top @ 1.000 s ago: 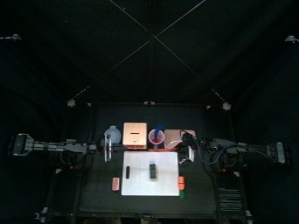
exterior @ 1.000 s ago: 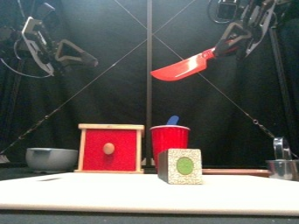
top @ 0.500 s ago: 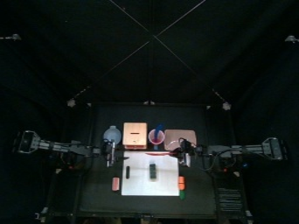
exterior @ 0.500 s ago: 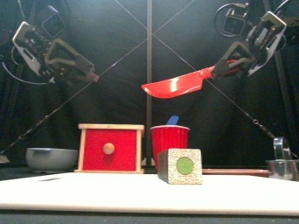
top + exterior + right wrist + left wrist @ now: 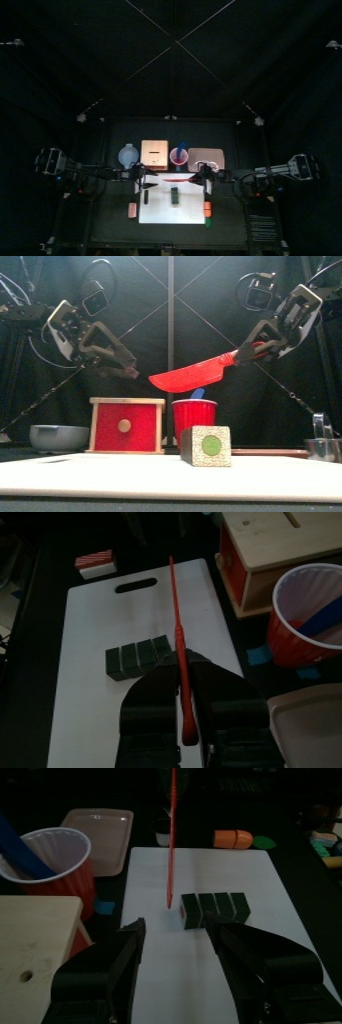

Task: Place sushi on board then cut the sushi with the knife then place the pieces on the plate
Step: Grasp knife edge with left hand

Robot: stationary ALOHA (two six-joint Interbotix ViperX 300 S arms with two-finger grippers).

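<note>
Red knife (image 5: 194, 373) held over the sushi (image 5: 214, 909)
The right tool (image 5: 251, 353) clamps the knife's handle; the left tool (image 5: 128, 365) hangs spread wide, empty; the sushi lies on the white board (image 5: 158, 210).

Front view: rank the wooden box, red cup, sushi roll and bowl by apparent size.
1. Wooden box.
2. Red cup and sushi roll: about alike; the roll sits nearer the camera, so unranked.
3. Blue-grey bowl, smallest.
</note>
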